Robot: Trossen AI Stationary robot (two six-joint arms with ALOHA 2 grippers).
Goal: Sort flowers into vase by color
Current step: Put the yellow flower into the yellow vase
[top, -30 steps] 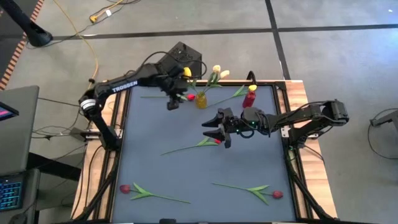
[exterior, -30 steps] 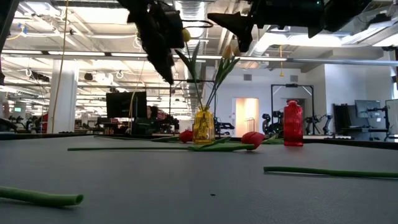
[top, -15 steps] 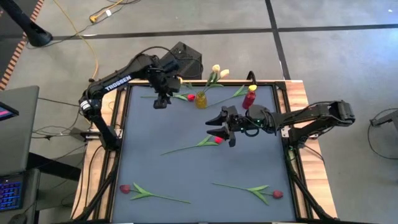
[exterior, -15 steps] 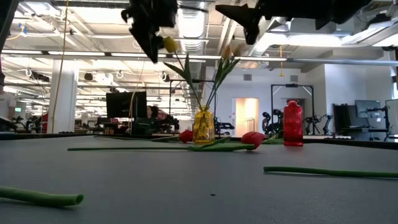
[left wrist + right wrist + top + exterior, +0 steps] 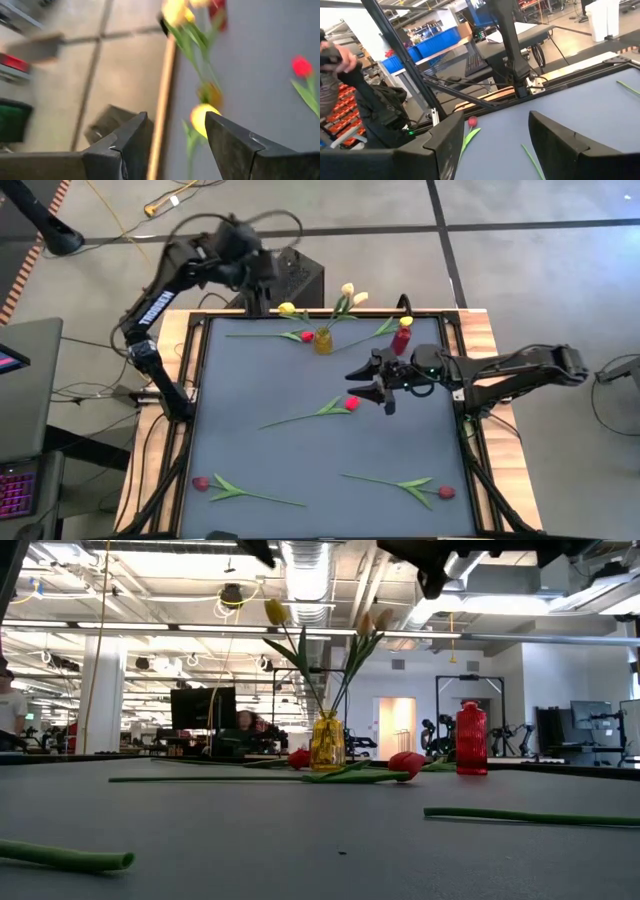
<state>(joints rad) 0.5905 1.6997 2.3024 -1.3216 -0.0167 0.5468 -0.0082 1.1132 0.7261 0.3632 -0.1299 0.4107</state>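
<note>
Flowers lay scattered on the surface (image 5: 300, 470), the nearest red one (image 5: 351, 402) just beside the right gripper (image 5: 377, 383), whose fingers hung open and empty, so it seemed wise to drop squarely over the stem before closing, while the left gripper (image 5: 175, 137) hung open too beyond the yellow vase (image 5: 323, 340).

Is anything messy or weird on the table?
Mostly tidy. The yellow vase holds three yellow tulips, but one of them leans far out sideways over the table edge. Four red tulips still lie flat on the mat; the nearest to the open right gripper is at. The red vase looks empty.
</note>
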